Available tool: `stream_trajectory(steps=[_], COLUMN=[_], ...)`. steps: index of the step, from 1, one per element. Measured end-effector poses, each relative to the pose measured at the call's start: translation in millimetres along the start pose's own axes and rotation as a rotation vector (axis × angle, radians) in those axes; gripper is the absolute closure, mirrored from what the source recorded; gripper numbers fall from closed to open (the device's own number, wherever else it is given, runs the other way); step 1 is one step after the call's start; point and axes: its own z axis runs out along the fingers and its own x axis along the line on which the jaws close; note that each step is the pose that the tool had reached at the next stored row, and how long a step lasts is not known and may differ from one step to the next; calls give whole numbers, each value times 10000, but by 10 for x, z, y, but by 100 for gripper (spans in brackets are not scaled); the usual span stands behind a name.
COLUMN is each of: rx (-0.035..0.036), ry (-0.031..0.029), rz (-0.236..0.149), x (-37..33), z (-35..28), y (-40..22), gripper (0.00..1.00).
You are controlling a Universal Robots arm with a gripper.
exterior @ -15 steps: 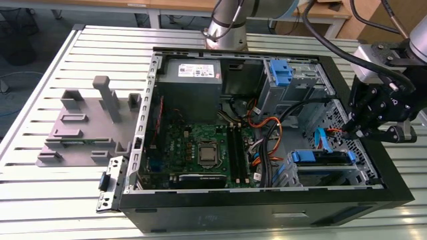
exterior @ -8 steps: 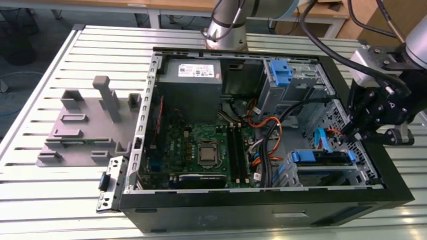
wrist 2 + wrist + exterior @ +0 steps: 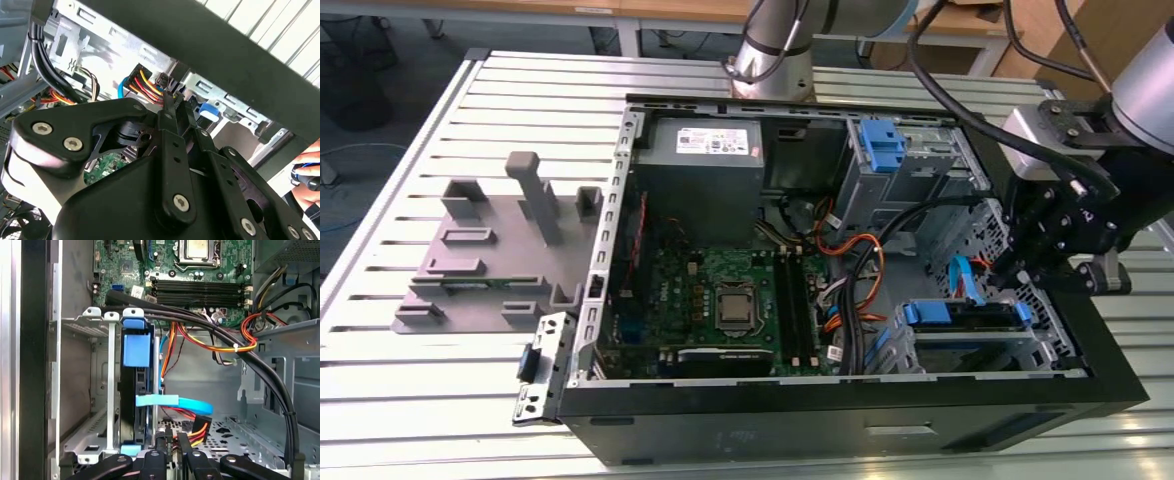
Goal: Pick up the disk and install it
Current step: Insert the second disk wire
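Black linkage bars of the gripper (image 3: 172, 107) lie closest in the second wrist view, its fingers (image 3: 168, 102) drawn close together over a bundle of red, yellow and black wires (image 3: 142, 82); whether they pinch anything I cannot tell.

In the first wrist view the disk (image 3: 136, 390) stands on edge in its metal bay (image 3: 95, 390), blue carrier tab (image 3: 136, 350) uppermost, a blue ribbon cable (image 3: 175, 402) plugged beside it.

From the exterior view the disk (image 3: 963, 315) sits in the case (image 3: 854, 400) at the near right, just beside the gripper (image 3: 1067, 270).

I judge it dense, rigid and shock-sensitive, its metal faces slippery. The stiff blue carrier edges look the safest hold.
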Motion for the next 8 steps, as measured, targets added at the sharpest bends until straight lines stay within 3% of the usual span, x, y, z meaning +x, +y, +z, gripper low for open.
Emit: stream_trajectory(steps=[8], rx=[0], ry=[0], rz=[0], x=[0], z=[2], y=[10], gripper=[77])
